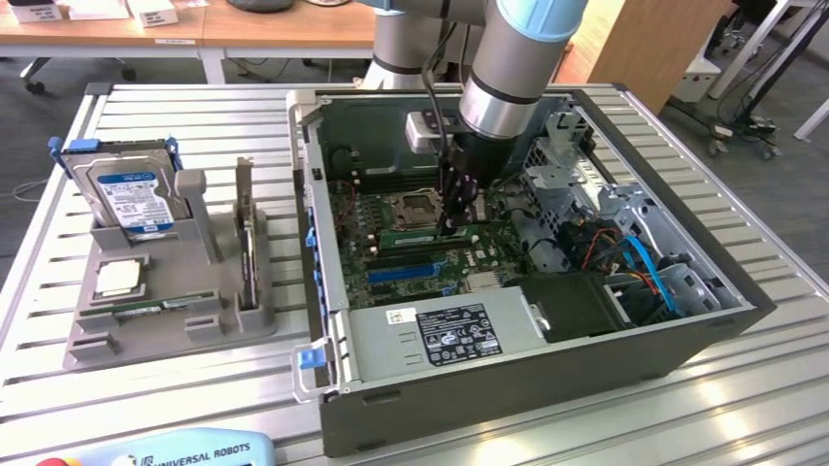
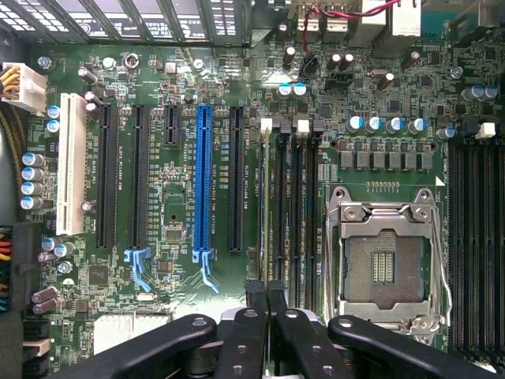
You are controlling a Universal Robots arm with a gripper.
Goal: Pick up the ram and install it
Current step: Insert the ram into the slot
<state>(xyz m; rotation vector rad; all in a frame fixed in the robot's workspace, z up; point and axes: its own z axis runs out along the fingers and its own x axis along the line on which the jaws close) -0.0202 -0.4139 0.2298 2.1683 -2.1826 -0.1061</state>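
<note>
My gripper [image 1: 453, 225] reaches down inside the open computer case [image 1: 340, 388], just above the motherboard beside the processor socket [image 1: 412, 206]. In the wrist view its black fingers [image 2: 254, 332] are shut together at the near end of the memory slots. The ram [image 2: 263, 205] shows edge-on as a thin line standing in the slot farthest from the socket [image 2: 387, 260], and its near end runs in between the fingertips of my gripper [image 2: 267, 296]. A second, similar green ram [image 1: 153, 309] stands on its long edge in the grey holder [image 1: 78, 345] at the exterior view's left.
The holder also carries a blue-labelled hard drive [image 1: 130, 194] and a square silver processor chip [image 1: 116, 279]. Inside the case sit the power supply [image 1: 447, 335], blue and orange cables [image 1: 647, 267] and a drive cage [image 1: 577, 180]. Expansion slots [image 2: 203, 181] run alongside the memory slots.
</note>
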